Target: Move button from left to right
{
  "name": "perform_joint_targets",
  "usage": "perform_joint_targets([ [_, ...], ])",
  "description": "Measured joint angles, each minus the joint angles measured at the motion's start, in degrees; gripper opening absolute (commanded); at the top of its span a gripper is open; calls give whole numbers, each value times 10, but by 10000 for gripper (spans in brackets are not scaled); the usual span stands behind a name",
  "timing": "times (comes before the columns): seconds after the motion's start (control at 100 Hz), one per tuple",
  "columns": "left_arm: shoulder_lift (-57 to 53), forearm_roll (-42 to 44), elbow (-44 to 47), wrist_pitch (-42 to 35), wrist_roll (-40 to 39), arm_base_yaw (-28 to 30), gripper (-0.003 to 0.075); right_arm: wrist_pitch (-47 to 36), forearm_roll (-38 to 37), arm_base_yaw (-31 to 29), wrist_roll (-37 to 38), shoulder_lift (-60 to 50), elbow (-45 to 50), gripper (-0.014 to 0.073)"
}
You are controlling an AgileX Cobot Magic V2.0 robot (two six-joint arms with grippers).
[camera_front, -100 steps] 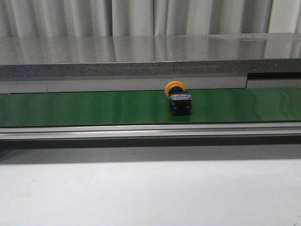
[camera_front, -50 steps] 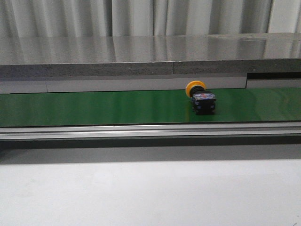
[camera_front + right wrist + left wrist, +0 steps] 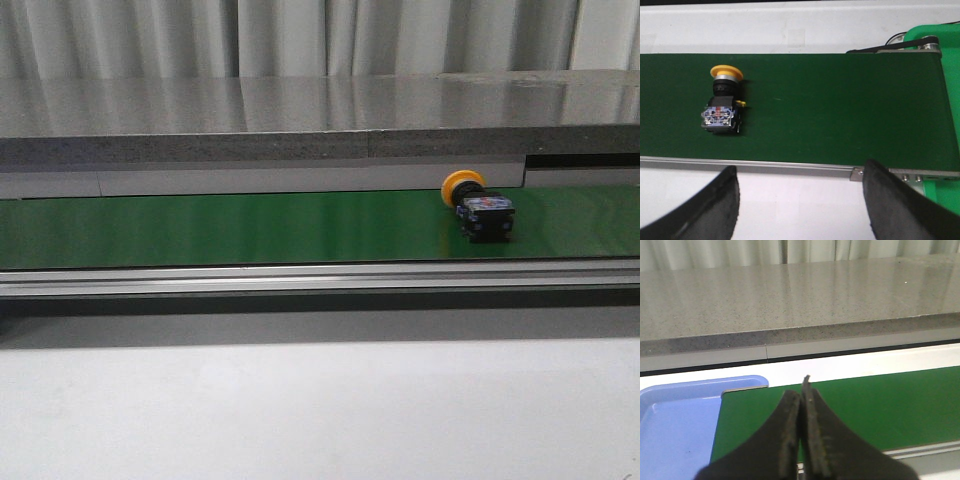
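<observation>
Right then, the button [image 3: 477, 205] lay on its side on the green belt surface [image 3: 200, 228], right of centre, its yellow cap pointing to the far side and its black body toward the near edge. The right tool [image 3: 799, 202] hung spread wide and empty near the belt's near edge, the button off to its left. The left tool [image 3: 801, 440] was clenched on nothing, well away beside a blue tray [image 3: 675, 415]; the right arm was nearer.
</observation>
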Motion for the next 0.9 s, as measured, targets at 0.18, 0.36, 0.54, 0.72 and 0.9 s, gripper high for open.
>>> perform_joint_targets([
  [0.18, 0, 0, 0, 0, 0, 0, -20, 25, 1, 0, -11, 73, -59, 524],
  [0.36, 0, 0, 0, 0, 0, 0, -20, 32, 13, 0, -44, 147, -101, 537],
  [0.54, 0, 0, 0, 0, 0, 0, -20, 32, 17, 0, -51, 205, -125, 564],
  [0.72, 0, 0, 0, 0, 0, 0, -20, 28, 17, 0, -57, 245, -133, 564],
  [0.9, 0, 0, 0, 0, 0, 0, -20, 11, 21, 0, -67, 270, -133, 564],
])
